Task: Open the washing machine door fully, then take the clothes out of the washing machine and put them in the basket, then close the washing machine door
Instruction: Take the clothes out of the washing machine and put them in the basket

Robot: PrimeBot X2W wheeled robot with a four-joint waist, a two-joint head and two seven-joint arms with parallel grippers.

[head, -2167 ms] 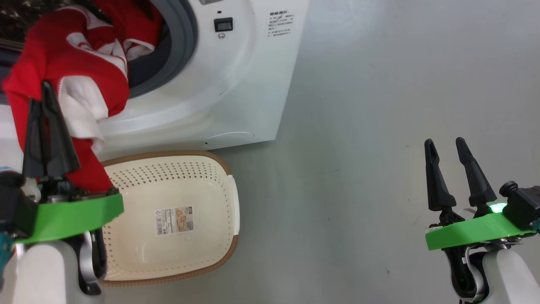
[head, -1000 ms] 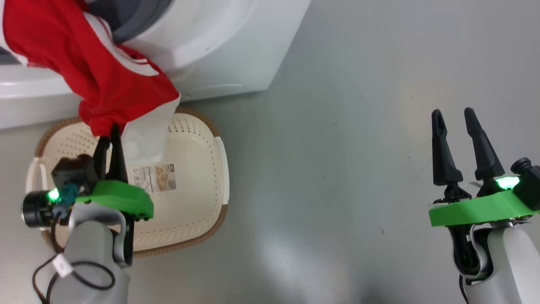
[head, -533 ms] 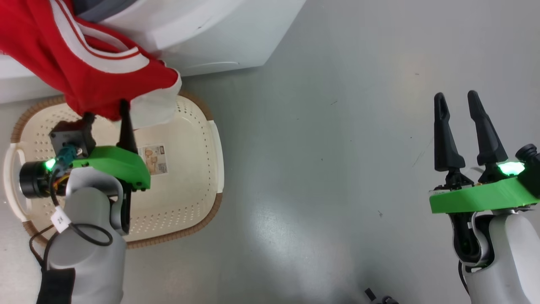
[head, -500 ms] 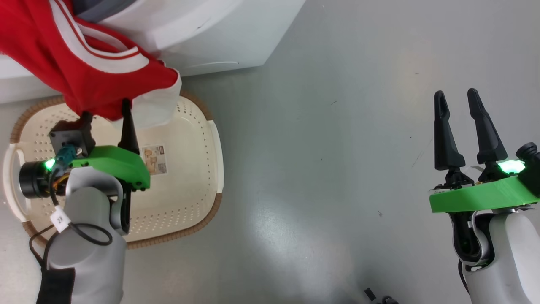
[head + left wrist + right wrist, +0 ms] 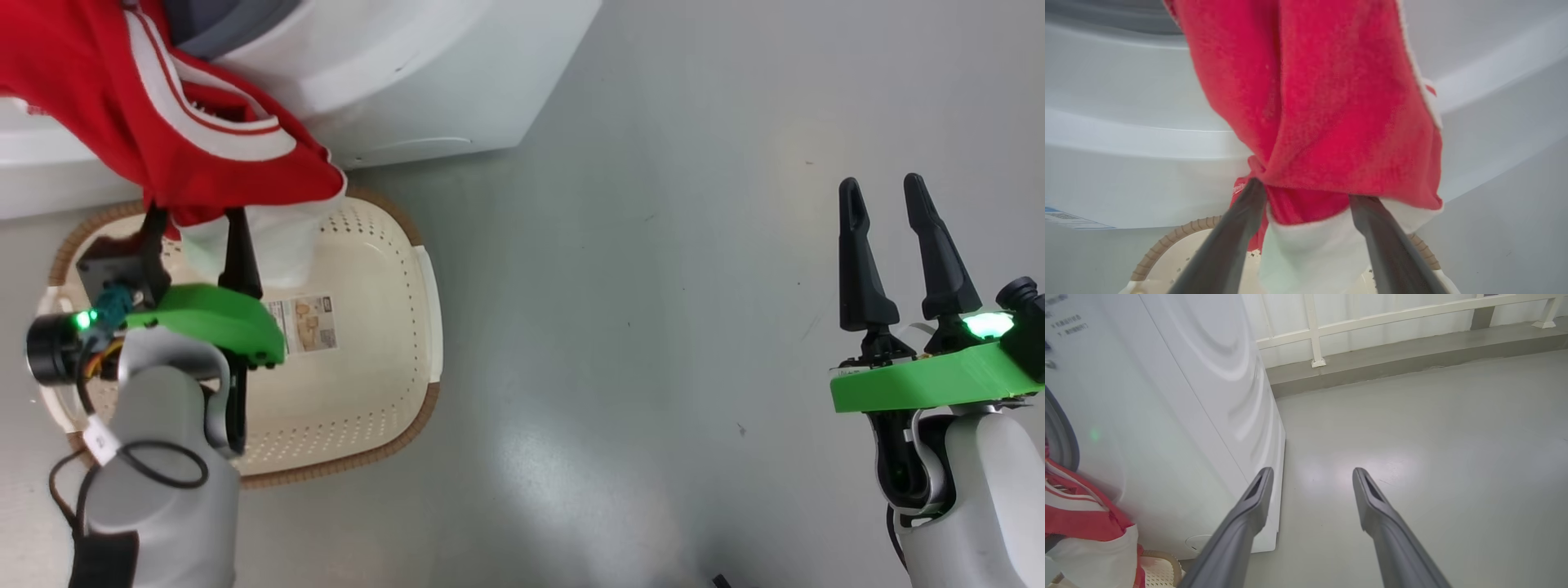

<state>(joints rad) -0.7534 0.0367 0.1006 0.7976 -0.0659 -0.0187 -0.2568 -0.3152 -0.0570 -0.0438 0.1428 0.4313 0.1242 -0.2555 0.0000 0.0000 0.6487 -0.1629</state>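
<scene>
The red clothes point(image 5: 188, 122) with white trim hang out of the washing machine point(image 5: 424, 73) mouth at the top left, down over the cream basket point(image 5: 367, 343) on the floor. My left gripper point(image 5: 194, 227) stands open above the basket, its fingers spread either side of the garment's lower end. In the left wrist view the clothes point(image 5: 1323, 106) drop between the parted fingers point(image 5: 1249, 204), white lining lowest, over the basket's brown rim point(image 5: 1167, 241). My right gripper point(image 5: 882, 196) hovers open over bare floor at the right, holding nothing. The washing machine door is out of view.
Grey floor point(image 5: 653, 245) spreads between the basket and my right arm. The right wrist view shows the washing machine's white side point(image 5: 1188, 396), the hanging clothes point(image 5: 1081, 522) at the lower left, and a white railing point(image 5: 1314, 335) on a low kerb behind.
My left gripper's fingers have spread apart and no longer pinch the red garment, whose end now hangs loose between them over the basket. The right arm has moved a little lower and sideways.
</scene>
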